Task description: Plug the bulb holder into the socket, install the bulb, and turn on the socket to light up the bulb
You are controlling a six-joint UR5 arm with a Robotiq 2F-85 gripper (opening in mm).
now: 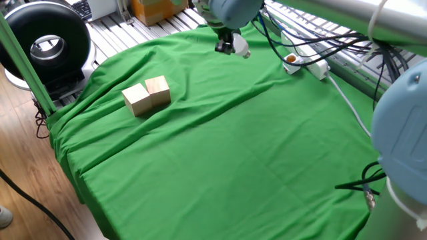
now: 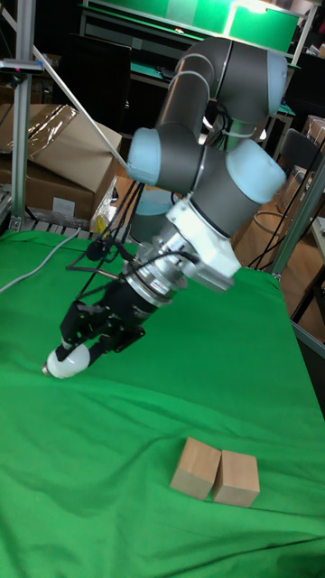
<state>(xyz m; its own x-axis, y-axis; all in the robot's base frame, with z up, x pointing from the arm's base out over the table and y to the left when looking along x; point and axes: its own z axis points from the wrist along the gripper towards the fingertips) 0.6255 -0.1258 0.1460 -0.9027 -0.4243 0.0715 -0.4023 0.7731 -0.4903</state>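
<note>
My gripper (image 1: 231, 47) hangs above the far part of the green cloth, shut on the bulb (image 1: 240, 49). In the tall fixed view the gripper (image 2: 74, 350) holds the bulb (image 2: 67, 360) tilted, its metal base pointing down and left, well above the cloth. The bulb holder (image 1: 291, 60), white with an orange opening facing up, sits on the near end of the socket (image 1: 315, 67), a white strip at the back right. The gripper is to the left of the holder and apart from it.
Two wooden blocks (image 1: 147, 95) stand side by side on the left of the green cloth (image 1: 220, 153). The socket's white cable (image 1: 347, 101) runs down the right side. Black cables (image 1: 363, 190) lie by the arm's base. A black round device (image 1: 45, 44) stands off the table, far left.
</note>
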